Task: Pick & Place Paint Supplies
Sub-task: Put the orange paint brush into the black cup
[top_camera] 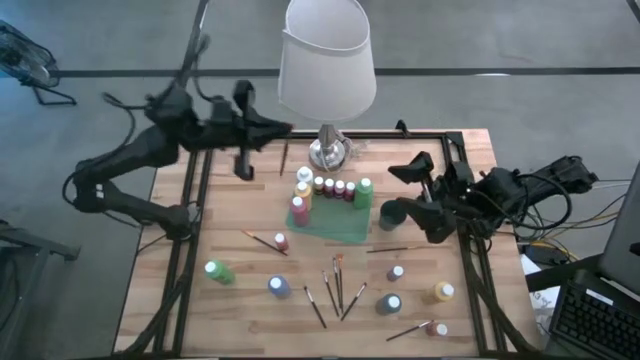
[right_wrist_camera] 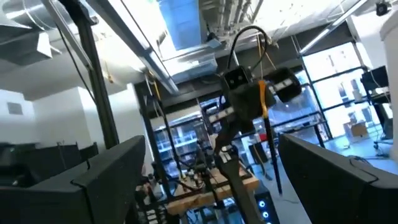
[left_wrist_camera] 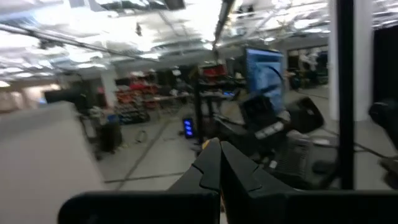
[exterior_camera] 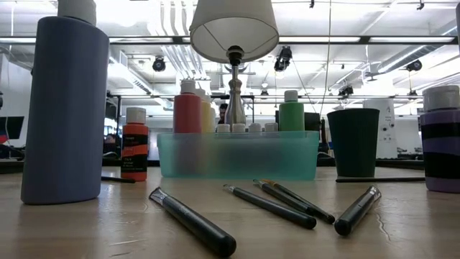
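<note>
High view: bottles stand in the green tray point(top_camera: 335, 222) at centre; brushes point(top_camera: 335, 283) lie lower centre. The left hand point(top_camera: 283, 128) is shut on a thin paintbrush. Right hand point(top_camera: 408, 165): spread wide, empty.

Low view: the brushes' point(exterior_camera: 267, 204) overlaps show here too.

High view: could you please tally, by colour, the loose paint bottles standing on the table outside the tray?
Green bottles: 1
Blue or purple bottles: 3
Yellow bottles: 1
Red bottles: 2
Total: 7
</note>
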`<state>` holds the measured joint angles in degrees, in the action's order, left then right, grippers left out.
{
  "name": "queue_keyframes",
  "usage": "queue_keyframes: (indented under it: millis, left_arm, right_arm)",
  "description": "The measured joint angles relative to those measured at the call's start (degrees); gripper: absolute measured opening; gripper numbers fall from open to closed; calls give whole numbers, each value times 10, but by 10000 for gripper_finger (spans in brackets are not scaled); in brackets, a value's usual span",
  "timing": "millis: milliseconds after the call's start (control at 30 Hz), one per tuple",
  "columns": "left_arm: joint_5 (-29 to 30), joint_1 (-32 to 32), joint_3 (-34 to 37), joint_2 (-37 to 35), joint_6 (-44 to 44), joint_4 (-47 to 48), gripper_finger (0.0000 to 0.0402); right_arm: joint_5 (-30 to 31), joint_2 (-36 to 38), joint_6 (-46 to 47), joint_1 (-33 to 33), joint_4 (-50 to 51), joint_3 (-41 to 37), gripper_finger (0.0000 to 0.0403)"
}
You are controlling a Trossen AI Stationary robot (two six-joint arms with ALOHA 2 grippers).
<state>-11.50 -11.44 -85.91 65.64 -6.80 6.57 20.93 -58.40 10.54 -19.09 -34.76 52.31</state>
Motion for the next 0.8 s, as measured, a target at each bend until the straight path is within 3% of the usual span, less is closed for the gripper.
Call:
queue_keyframes:
  millis: [100, 233, 367, 600, 800]
  left_arm:
    - [2, 23, 0, 33, -2, -39, 0]
    - [31, 43, -4, 87, -2, -124, 0]
    - [59, 51, -37, 135, -4, -143, 0]
    - [56, 60, -126, 227, -5, -140, 0]
    - [37, 64, -192, 278, -7, -141, 0]
  right_arm:
    - [14, -8, -17, 0, 88, 46, 364]
    - [73, -15, -18, 0, 269, 135, 364]
    - [132, -32, -16, 0, 417, 221, 364]
    - [195, -72, -51, 0, 511, 308, 364]
    - [251, -77, -49, 0, 544, 328, 364]
